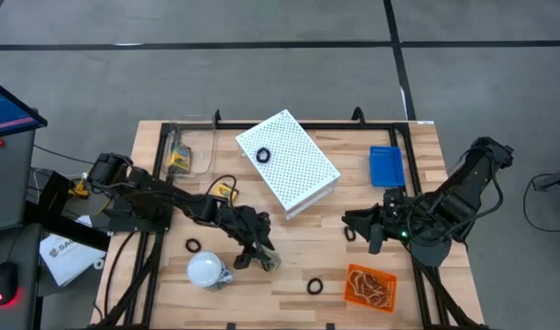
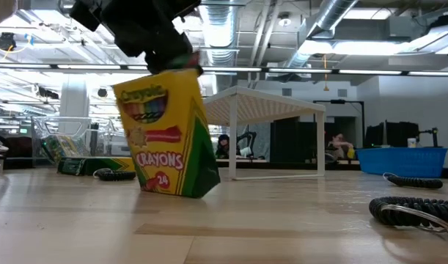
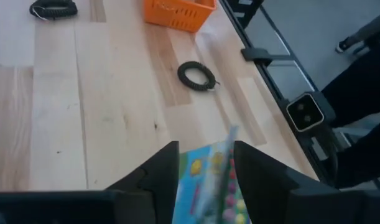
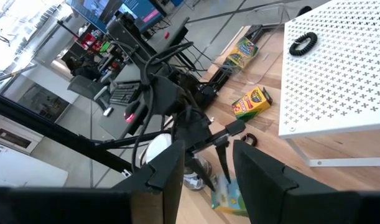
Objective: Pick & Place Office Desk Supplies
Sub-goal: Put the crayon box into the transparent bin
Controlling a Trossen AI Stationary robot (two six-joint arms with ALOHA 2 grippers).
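A yellow-and-green crayon box [image 2: 169, 139] stands tilted near the table's front middle, with my left gripper [image 2: 169, 59] shut on its top. In the left wrist view the box [image 3: 211, 183] shows between the two fingers. Another crayon box [image 1: 226, 191] lies left of the white perforated box [image 1: 289, 160], and one more [image 1: 179, 160] lies in a clear container. Black rings lie at the left [image 1: 192, 246], at the front [image 1: 314, 287] and on the white box [image 1: 263, 156]. My right gripper [image 1: 367, 229] hangs open above the table's right part, holding nothing. My left gripper pinches the crayon box's top end [image 2: 181, 67] between its two fingers, coming slantwise from above and from the table's left. The box hangs tilted below the fingers, and its lower end [image 2: 181, 193] is at the tabletop. I cannot tell whether that end touches the wood.
An orange basket [image 1: 369, 286] with rubber bands sits at the front right, and a blue tray [image 1: 386, 167] stands at the far right. A white bulb-like object [image 1: 206, 270] lies just left of the held box. Bare wood shows between the box and the basket.
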